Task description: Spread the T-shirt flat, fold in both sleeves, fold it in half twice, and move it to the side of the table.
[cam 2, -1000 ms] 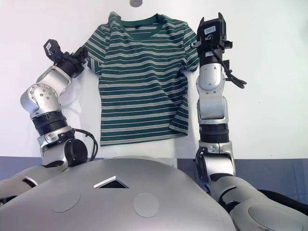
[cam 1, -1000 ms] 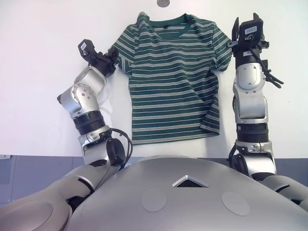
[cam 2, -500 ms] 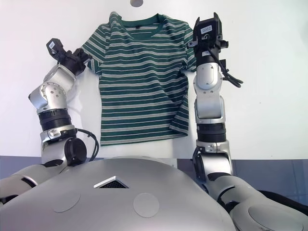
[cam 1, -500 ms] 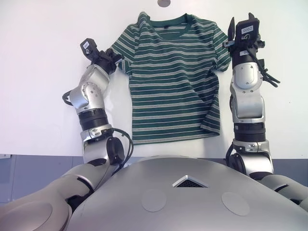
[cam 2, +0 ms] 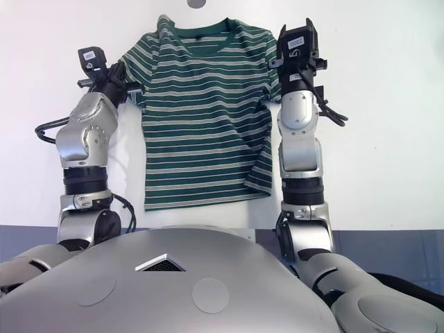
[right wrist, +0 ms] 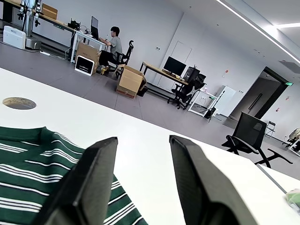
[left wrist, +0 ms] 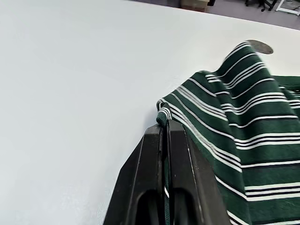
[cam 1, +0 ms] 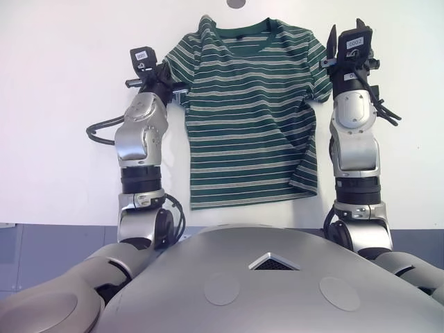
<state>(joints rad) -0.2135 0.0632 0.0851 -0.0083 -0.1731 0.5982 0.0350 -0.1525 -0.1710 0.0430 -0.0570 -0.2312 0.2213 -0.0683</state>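
The T-shirt (cam 1: 246, 118) is dark green with thin white stripes, the table (cam 1: 62, 139) plain white

White, smooth surface (cam 1: 62, 104), wide to either side. Spread on it, front up, a dark green T-shirt (cam 1: 250, 111) with thin white stripes: collar toward the far edge, hem toward the near edge, both sleeves out to the sides. Mostly flat across the chest; wrinkled down the right side, lower right corner creased. Sleeve on the left humped up off the surface at its end. Just beyond the collar, apart from it, a round grey disc (cam 1: 236, 3) set in the surface.
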